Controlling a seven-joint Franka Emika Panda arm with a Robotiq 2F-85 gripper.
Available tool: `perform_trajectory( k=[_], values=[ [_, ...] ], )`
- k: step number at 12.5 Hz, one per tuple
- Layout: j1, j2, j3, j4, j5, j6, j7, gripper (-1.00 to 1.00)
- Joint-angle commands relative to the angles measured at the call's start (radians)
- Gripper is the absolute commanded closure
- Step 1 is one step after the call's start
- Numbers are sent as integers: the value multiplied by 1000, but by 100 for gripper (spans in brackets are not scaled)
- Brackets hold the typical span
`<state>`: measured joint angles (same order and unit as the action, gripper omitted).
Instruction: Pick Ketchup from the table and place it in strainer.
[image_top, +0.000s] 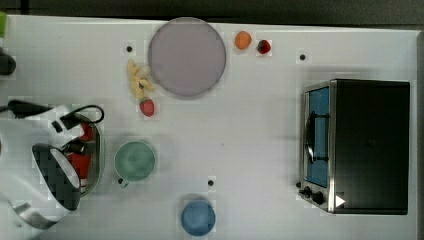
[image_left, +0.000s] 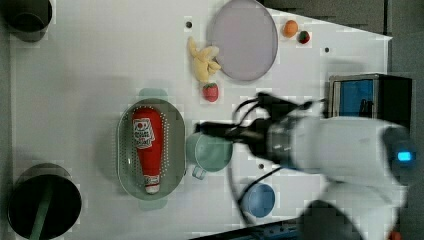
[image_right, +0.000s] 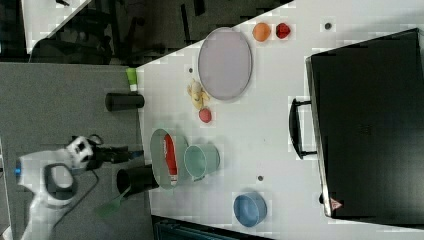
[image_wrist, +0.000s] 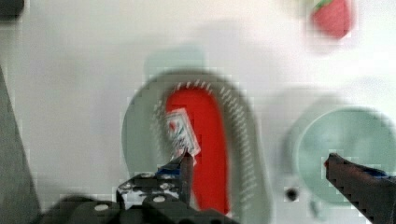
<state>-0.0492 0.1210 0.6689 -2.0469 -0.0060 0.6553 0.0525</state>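
Wide-open, empty jaws of the gripper (image_wrist: 259, 170) hang above the Ketchup (image_wrist: 205, 149), which lies flat in the strainer (image_left: 176, 145) beneath them.

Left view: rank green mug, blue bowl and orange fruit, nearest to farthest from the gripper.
1. Green mug, right beside the open gripper.
2. Blue bowl, toward the left view's bottom.
3. Orange fruit, near the left view's top edge.
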Motion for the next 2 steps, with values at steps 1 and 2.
perform_trajectory(
  k=[1, 2],
  values=[
    [-140, -63, -98, 105, 20, -139, 62, -100],
    [-164, -76, -134, 146, 22, -200, 60, -100]
  ],
)
